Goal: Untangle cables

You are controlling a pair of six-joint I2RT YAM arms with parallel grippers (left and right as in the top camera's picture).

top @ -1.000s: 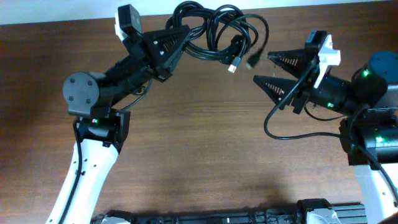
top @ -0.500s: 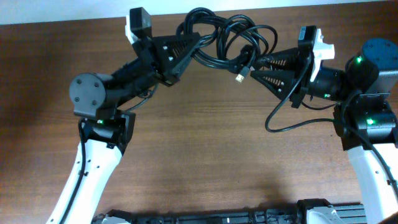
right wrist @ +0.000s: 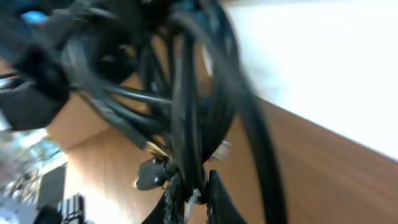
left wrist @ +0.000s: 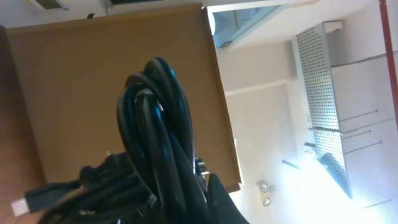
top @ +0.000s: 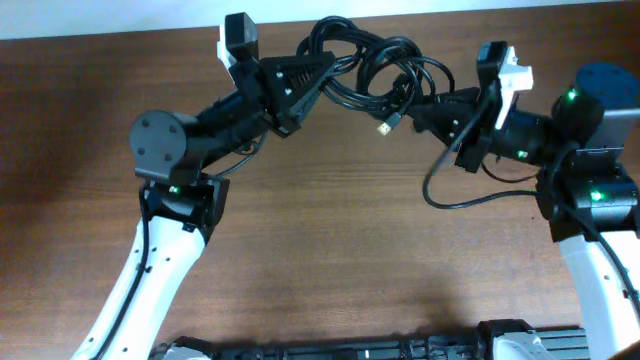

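The cables (top: 372,62) are a knotted bundle of black loops held up near the table's far edge, between my two arms. My left gripper (top: 322,72) is shut on the bundle's left side; in the left wrist view the cables (left wrist: 158,124) rise from between its fingers (left wrist: 219,202). My right gripper (top: 420,105) is shut on a strand at the bundle's right side. In the right wrist view the cables (right wrist: 186,112) run down into that gripper (right wrist: 198,190). A small plug (top: 386,126) hangs free below the bundle and shows as the plug (right wrist: 149,174) beside my right fingers.
The brown wooden table (top: 320,230) spreads below both arms. Its far edge meets a white wall (top: 100,15) just behind the bundle. My right arm's own thick wire (top: 445,198) loops down beside its wrist. Dark equipment (top: 350,350) lines the near edge.
My right gripper moved left into the bundle and shut on a strand. The left arm carried the bundle to the right.
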